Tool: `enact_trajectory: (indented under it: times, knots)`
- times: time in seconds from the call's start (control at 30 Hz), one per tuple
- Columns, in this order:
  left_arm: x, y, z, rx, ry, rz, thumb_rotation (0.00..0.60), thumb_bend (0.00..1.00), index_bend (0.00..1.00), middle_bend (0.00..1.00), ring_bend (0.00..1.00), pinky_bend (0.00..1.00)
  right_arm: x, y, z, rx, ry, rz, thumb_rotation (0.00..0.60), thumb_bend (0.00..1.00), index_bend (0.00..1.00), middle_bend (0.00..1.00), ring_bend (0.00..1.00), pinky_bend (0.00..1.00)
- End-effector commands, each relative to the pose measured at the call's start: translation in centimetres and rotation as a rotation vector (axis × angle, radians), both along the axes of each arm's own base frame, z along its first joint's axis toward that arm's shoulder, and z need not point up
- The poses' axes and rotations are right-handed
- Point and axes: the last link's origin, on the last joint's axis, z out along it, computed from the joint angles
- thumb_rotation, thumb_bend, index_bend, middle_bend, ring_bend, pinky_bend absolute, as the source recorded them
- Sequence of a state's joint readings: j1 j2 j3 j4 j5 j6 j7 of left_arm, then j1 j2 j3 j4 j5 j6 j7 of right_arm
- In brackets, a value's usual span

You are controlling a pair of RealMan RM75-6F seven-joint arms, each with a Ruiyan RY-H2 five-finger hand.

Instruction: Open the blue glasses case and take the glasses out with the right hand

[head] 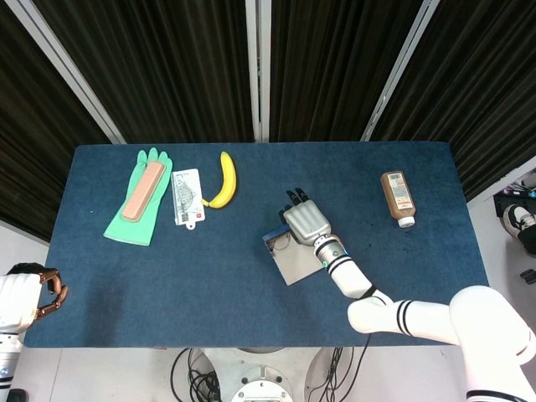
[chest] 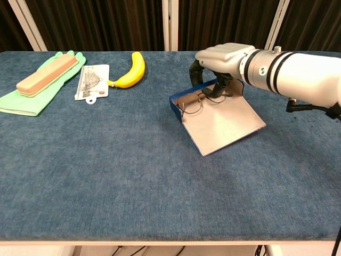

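Note:
The blue glasses case [chest: 175, 103] lies open right of the table's middle, its pale lid [chest: 221, 125] spread flat toward me. Thin wire-framed glasses [chest: 191, 104] sit inside the blue tray. My right hand [chest: 224, 58] reaches over the case from the right, its fingers curled down into the tray and pinching the back wall of the case. In the head view the right hand [head: 306, 222] covers only part of the case [head: 289, 264]. My left hand [head: 46, 289] hangs off the table's near left corner with its fingers curled in, holding nothing.
A banana [chest: 133, 69], a packaged card [chest: 93, 80] and a green glove [chest: 21, 101] with a tan block [chest: 45, 74] on it lie at the far left. A brown bottle [head: 398, 197] lies at the far right. The blue table [chest: 106, 176] spreads wide in front.

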State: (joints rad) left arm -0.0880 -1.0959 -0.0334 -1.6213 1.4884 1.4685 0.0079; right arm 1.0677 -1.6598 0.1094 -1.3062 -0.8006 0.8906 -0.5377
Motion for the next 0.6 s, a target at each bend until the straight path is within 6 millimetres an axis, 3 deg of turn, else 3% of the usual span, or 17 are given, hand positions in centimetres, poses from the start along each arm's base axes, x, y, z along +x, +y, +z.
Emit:
enact_trajectory:
  times: [0.03, 0.3, 0.6]
  knots:
    - [0.0, 0.0, 0.0, 0.000, 0.000, 0.000, 0.600, 0.37, 0.66, 0.67, 0.43, 0.36, 0.6, -0.2, -0.8, -0.076, -0.019, 0.035, 0.600, 0.46, 0.59, 0.36, 0.00, 0.00]
    - [0.0, 0.0, 0.0, 0.000, -0.004, 0.000, 0.600, 0.37, 0.66, 0.67, 0.43, 0.36, 1.7, 0.2, -2.4, -0.219, -0.115, 0.126, 0.600, 0.47, 0.60, 0.37, 0.00, 0.00]
    - [0.0, 0.0, 0.0, -0.002, -0.007, 0.000, 0.600, 0.37, 0.66, 0.66, 0.43, 0.35, 0.7, 0.4, -3.5, -0.298, -0.123, 0.165, 0.600, 0.46, 0.61, 0.38, 0.00, 0.00]
